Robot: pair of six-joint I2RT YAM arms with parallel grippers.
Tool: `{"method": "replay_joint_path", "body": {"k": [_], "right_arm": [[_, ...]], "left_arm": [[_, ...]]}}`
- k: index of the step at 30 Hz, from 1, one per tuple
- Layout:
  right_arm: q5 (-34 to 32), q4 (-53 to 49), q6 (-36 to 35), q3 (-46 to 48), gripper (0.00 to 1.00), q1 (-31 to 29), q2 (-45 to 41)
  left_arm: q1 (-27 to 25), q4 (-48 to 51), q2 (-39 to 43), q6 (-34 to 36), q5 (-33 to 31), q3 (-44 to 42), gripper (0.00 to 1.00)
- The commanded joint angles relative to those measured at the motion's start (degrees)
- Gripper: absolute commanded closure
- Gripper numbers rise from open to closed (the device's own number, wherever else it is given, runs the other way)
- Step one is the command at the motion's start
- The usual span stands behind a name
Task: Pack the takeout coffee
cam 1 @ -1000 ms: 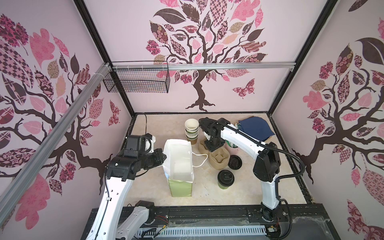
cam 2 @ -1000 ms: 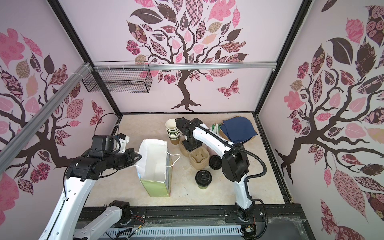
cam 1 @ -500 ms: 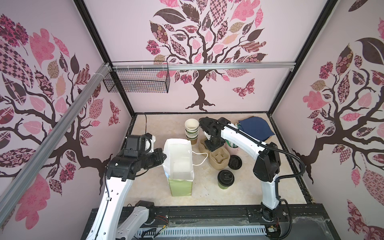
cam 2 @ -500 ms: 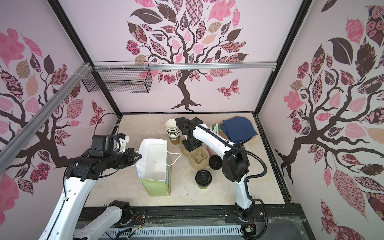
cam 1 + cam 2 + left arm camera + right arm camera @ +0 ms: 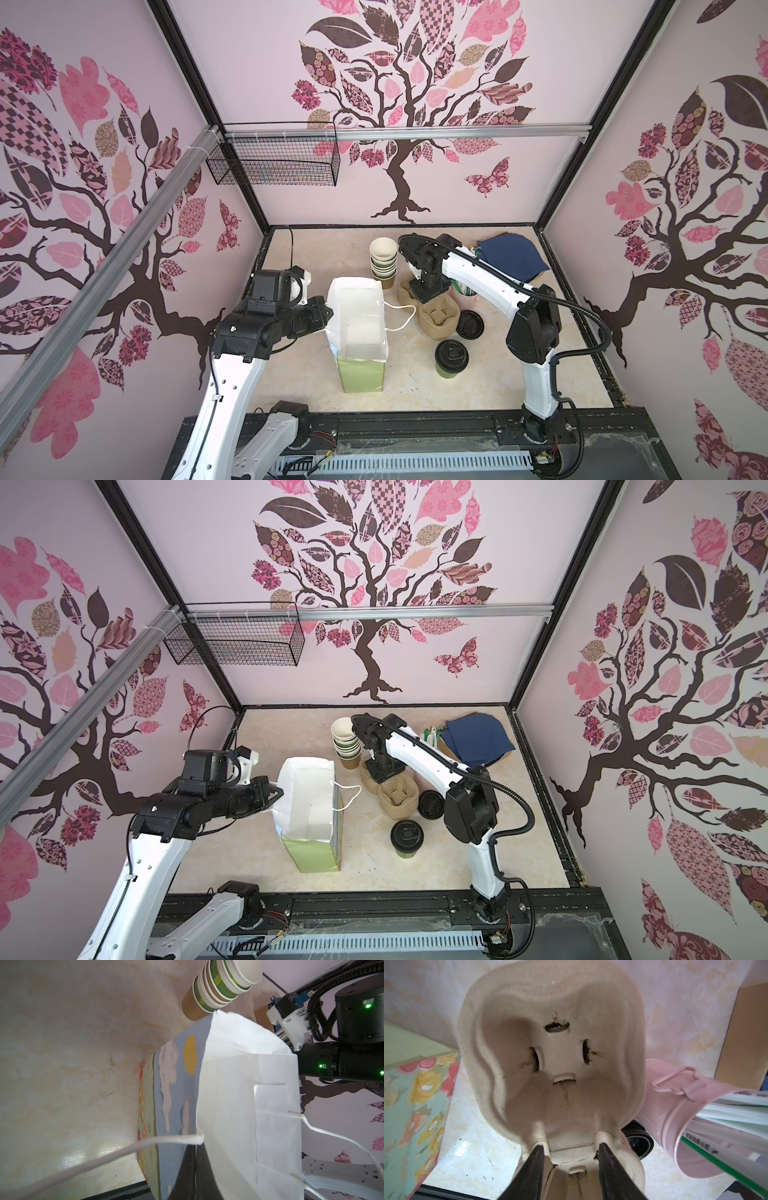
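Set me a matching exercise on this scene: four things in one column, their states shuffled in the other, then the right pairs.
Things
1. coffee
2. bag
3. carrier
4. cup stack

States
A. lidless, nested together
B. rim pinched by the left fingers
C. black-lidded, standing free
D. straddled by the right fingers

Pairs: 1-C, 2-B, 3-D, 4-A
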State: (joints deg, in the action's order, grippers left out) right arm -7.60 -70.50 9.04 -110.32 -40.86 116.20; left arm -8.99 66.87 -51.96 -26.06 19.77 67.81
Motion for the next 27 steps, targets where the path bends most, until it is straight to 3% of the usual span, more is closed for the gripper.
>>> {"method": "replay_joint_path", "body": {"k": [1, 10, 27], "right_arm": [[0.26, -1.57, 0.26, -1.11, 0.52, -0.42, 2.48], [0.45, -1.07, 0.19, 0.09, 0.48, -0.36, 2.88], [-1.0, -0.7, -0.16, 0.03, 0.52, -0.36, 3.82]], "left_arm": [[-0.05, -0.8, 0.31, 0.14, 0.53, -0.89, 1.0], [0.02, -0.91, 0.02, 0.22, 0.53, -0.53, 1.0], [-0.06, -0.9, 0.02, 0.36, 0.36, -0.49, 1.0]]}}
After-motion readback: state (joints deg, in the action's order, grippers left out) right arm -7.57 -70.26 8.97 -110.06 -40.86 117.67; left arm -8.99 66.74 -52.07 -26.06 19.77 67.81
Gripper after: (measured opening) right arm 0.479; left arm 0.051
